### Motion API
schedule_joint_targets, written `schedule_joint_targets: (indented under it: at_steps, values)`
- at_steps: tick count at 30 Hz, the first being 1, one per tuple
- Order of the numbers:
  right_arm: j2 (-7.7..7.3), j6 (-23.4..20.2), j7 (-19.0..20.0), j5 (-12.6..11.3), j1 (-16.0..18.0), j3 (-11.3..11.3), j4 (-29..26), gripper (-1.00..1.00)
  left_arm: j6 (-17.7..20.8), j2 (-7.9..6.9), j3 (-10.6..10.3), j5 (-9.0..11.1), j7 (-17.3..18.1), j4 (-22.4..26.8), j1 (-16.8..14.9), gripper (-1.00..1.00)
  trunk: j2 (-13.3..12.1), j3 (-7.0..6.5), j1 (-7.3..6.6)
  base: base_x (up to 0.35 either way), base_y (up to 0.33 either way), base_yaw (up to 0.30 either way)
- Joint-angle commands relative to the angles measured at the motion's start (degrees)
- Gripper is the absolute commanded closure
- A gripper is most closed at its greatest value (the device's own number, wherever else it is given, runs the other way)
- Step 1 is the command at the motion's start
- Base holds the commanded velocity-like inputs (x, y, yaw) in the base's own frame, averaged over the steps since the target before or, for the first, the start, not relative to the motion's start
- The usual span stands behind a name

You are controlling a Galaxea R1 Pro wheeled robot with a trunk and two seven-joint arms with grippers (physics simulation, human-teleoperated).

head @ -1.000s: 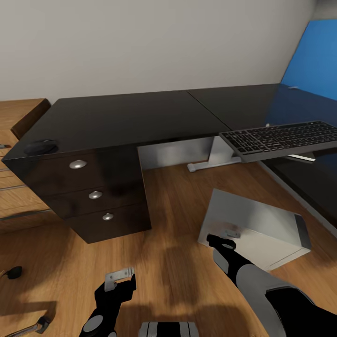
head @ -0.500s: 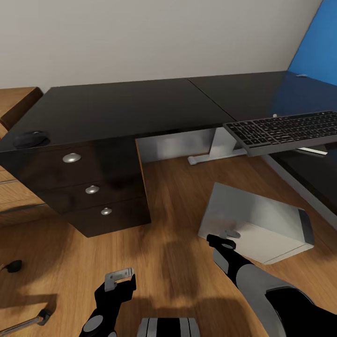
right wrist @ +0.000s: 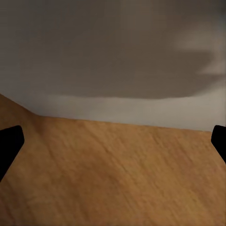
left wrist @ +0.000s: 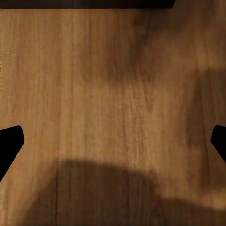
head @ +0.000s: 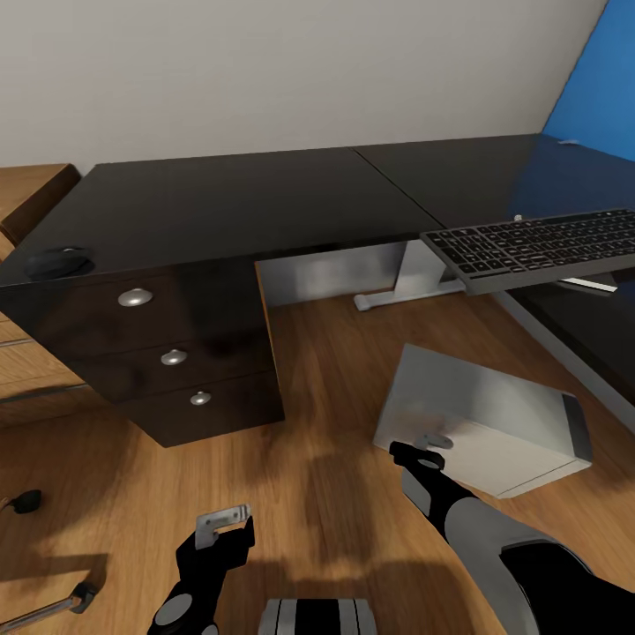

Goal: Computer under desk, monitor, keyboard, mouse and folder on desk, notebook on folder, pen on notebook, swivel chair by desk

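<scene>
The black desk (head: 238, 207) spans the head view, drawers at its left. The mouse (head: 59, 262) sits on the desk's left front corner. The keyboard (head: 540, 247) lies on the right wing, overhanging its edge. The grey computer (head: 485, 414) rests on the wooden floor in front of the desk. My right gripper (head: 425, 451) is open beside the computer's near corner, and its wrist view faces the grey case (right wrist: 113, 61). My left gripper (head: 222, 526) hangs open over bare floor (left wrist: 113, 94). A chrome leg of the swivel chair (head: 40, 608) shows at lower left. Monitor, folder, notebook and pen are out of view.
A blue wall panel (head: 604, 84) stands at the back right, mirrored in the desk top. A wooden dresser (head: 31, 190) is left of the desk. The desk's white leg (head: 407, 280) stands under the corner. A black caster (head: 26, 501) lies on the floor at left.
The camera shifted a little one second ago, so the whole picture slid. Since then the desk, computer and right arm have held still, and the left gripper sits marginally further left.
</scene>
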State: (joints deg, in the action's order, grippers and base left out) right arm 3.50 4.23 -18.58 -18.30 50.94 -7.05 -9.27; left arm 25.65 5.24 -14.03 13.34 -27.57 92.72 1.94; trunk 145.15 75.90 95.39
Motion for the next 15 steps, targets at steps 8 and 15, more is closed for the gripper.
schedule_joint_targets:
  at_steps: [8, 15]
  values:
    - [0.00, 0.3, -0.2, -0.6, 0.0, -0.5, 0.0, -1.00, 0.1, -0.14, 0.2, 0.6, -0.5, 0.1, 0.0, -1.00, 0.0, 0.03, -0.01, 0.065, 0.000, 0.000]
    - [0.01, 0.3, -0.2, -0.6, 0.0, -0.5, 0.0, -1.00, 0.1, -0.14, 0.2, 0.6, -0.5, 0.1, 0.0, -1.00, 0.0, 0.03, -0.01, 0.085, 0.000, 0.000]
